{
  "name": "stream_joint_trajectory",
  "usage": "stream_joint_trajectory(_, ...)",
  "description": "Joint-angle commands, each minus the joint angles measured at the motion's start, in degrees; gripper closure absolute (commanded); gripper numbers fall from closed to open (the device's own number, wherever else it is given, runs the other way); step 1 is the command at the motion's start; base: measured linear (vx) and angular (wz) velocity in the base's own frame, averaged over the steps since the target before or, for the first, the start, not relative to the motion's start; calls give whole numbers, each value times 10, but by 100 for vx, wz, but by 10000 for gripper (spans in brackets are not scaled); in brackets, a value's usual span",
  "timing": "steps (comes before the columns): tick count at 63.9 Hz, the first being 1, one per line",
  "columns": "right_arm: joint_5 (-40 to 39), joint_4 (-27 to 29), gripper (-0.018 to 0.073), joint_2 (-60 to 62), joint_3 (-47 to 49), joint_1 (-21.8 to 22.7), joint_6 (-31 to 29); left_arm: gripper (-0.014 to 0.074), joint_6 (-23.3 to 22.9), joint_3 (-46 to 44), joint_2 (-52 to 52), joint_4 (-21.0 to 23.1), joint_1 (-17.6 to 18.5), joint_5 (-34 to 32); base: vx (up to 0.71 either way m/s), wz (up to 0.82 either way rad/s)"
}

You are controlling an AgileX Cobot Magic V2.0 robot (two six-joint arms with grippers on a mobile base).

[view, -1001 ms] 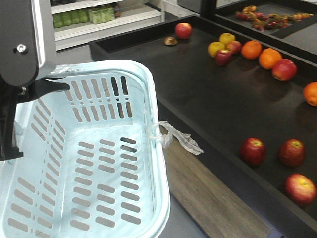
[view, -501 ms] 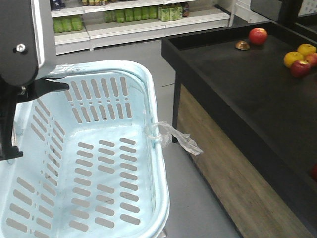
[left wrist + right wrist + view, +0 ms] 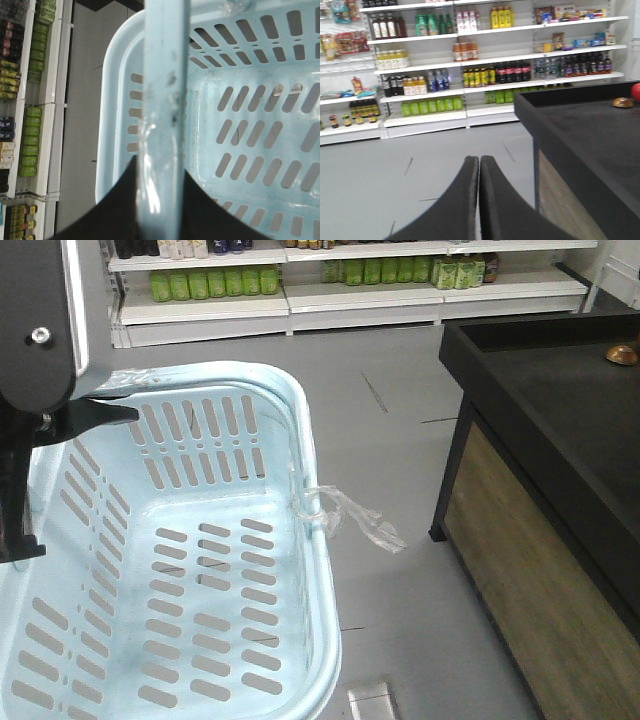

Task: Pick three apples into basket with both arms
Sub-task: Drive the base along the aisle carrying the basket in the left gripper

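L: left gripper [image 3: 159,172] clamped on handle [image 3: 162,75] of basket [image 3: 300,420], basket directly beneath it, over grey floor [image 3: 400,440] | R: right gripper [image 3: 479,161] fingers pressed together, facing shelves [image 3: 470,75] (black counter [image 3: 580,125] to its right)

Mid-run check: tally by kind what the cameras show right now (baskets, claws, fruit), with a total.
Basket: 1, empty
Claws: 2, left claw shut on the basket handle, right claw shut on nothing
Red fruit: 1, cut off at the right wrist view's edge
Total: 4
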State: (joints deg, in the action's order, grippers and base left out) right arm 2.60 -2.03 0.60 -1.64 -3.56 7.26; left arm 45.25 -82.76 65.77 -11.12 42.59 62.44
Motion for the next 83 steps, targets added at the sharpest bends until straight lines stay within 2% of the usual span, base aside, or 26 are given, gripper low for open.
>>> stream_joint_trajectory(1,-42,-3,568,4,-8,1,-3,603,-7,-18,-12,-2,1,-47,2,31)
stream_joint_trajectory(83,-42,-3,568,4,-8,1,-3,603,-7,-18,-12,-2,1,-47,4,12)
